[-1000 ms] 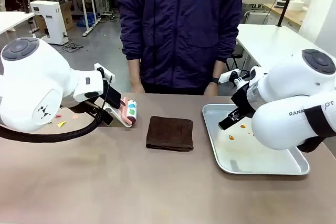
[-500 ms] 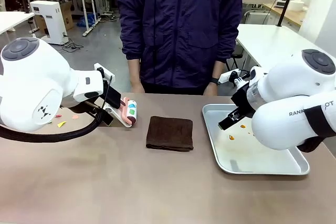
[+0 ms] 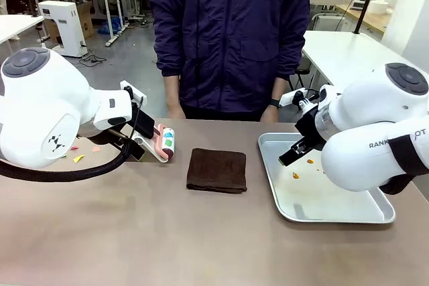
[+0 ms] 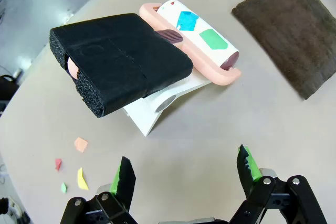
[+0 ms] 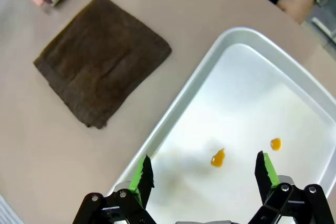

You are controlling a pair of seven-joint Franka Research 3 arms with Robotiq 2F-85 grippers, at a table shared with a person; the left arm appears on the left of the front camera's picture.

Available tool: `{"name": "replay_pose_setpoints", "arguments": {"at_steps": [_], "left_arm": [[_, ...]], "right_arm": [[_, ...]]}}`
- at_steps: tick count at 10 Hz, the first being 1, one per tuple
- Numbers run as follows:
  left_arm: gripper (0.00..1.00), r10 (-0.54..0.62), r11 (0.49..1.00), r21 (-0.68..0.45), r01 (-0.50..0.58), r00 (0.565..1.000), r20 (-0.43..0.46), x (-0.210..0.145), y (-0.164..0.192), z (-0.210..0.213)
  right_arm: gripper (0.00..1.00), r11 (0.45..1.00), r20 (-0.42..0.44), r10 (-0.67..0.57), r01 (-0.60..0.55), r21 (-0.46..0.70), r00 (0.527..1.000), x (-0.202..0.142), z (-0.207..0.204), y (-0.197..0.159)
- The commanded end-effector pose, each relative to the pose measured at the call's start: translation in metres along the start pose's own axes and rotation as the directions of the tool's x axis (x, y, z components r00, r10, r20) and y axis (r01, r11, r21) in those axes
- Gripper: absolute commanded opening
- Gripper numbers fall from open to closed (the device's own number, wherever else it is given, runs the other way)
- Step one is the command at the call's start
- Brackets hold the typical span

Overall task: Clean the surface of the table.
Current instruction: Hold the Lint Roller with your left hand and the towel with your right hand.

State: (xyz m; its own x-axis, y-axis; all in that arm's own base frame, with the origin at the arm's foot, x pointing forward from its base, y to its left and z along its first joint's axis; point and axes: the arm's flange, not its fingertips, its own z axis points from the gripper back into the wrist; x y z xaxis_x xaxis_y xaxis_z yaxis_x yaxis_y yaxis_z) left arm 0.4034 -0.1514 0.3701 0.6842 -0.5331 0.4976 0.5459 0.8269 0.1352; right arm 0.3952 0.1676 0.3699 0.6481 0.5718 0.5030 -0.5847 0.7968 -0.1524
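Observation:
The brownish-tan table (image 3: pixel 167 232) carries a folded dark brown cloth (image 3: pixel 216 169) at its middle. A pink lint roller (image 3: pixel 165 143) with a black foam handle (image 4: pixel 118 61) rests on a white stand to the left. Small coloured paper scraps (image 4: pixel 80 169) lie on the table beside it. My left gripper (image 4: pixel 185 174) hovers open above the table just short of the roller. My right gripper (image 5: pixel 203 178) hangs open over the left part of the silver tray (image 5: pixel 273 72), above two orange bits (image 5: pixel 218 157). The cloth (image 5: pixel 102 59) lies left of that tray.
A person in a dark blue jacket stands at the far side of the table, hands (image 3: pixel 175 110) low by its edge. The silver tray (image 3: pixel 355 213) sits at the right. White-topped tables stand behind.

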Motion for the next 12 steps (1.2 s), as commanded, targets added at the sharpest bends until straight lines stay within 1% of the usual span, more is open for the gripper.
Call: {"name": "replay_pose_setpoints", "arguments": {"at_steps": [1,2,3,4,5,6,7,8,9,10,11,12], "left_arm": [[1.00,-0.001,1.000,0.000,0.001,1.000,0.000,0.000,0.000,0.000],[1.00,0.000,1.000,0.000,0.000,1.000,0.000,0.000,0.000,0.000],[1.00,0.096,0.995,-0.024,-0.096,0.995,-0.023,-0.002,-0.006,0.014],[1.00,0.192,0.979,-0.059,-0.194,0.980,-0.050,-0.005,-0.008,0.027],[1.00,0.271,0.953,-0.117,-0.279,0.959,-0.078,-0.013,-0.002,0.040],[1.00,0.325,0.925,-0.181,-0.333,0.943,-0.073,-0.018,0.000,0.055],[1.00,0.341,0.892,-0.291,-0.346,0.938,-0.070,-0.027,0.005,0.075],[1.00,0.359,0.870,-0.346,-0.352,0.932,-0.045,-0.035,0.007,0.094],[1.00,0.349,0.859,-0.398,-0.323,0.937,-0.008,-0.049,0.015,0.115],[1.00,0.375,0.855,-0.401,-0.330,0.926,0.038,-0.064,0.027,0.135],[1.00,0.430,0.829,-0.437,-0.350,0.898,0.096,-0.088,0.051,0.154],[1.00,0.490,0.794,-0.473,-0.382,0.863,0.126,-0.109,0.075,0.166]], "right_arm": [[1.00,1.000,0.001,-0.001,0.001,0.000,1.000,0.000,0.000,0.000],[1.00,1.000,0.000,0.000,0.000,0.000,1.000,0.000,0.000,0.000],[1.00,0.997,-0.124,-0.026,0.036,0.074,0.992,-0.007,0.009,0.000],[1.00,0.987,-0.137,-0.106,0.121,0.103,0.985,-0.014,0.025,-0.002],[1.00,0.969,-0.170,-0.180,0.204,0.138,0.969,-0.022,0.045,-0.006],[1.00,0.930,-0.180,-0.300,0.330,0.164,0.937,-0.030,0.066,-0.012],[1.00,0.885,-0.178,-0.396,0.426,0.185,0.901,-0.041,0.089,-0.020],[1.00,0.842,-0.164,-0.474,0.499,0.205,0.865,-0.052,0.106,-0.027],[1.00,0.800,-0.167,-0.515,0.541,0.258,0.841,-0.065,0.123,-0.033],[1.00,0.743,-0.174,-0.550,0.573,0.346,0.817,-0.080,0.137,-0.044],[1.00,0.670,-0.181,-0.615,0.630,0.393,0.767,-0.101,0.149,-0.060],[1.00,0.605,-0.170,-0.662,0.654,0.454,0.730,-0.122,0.159,-0.075]]}}
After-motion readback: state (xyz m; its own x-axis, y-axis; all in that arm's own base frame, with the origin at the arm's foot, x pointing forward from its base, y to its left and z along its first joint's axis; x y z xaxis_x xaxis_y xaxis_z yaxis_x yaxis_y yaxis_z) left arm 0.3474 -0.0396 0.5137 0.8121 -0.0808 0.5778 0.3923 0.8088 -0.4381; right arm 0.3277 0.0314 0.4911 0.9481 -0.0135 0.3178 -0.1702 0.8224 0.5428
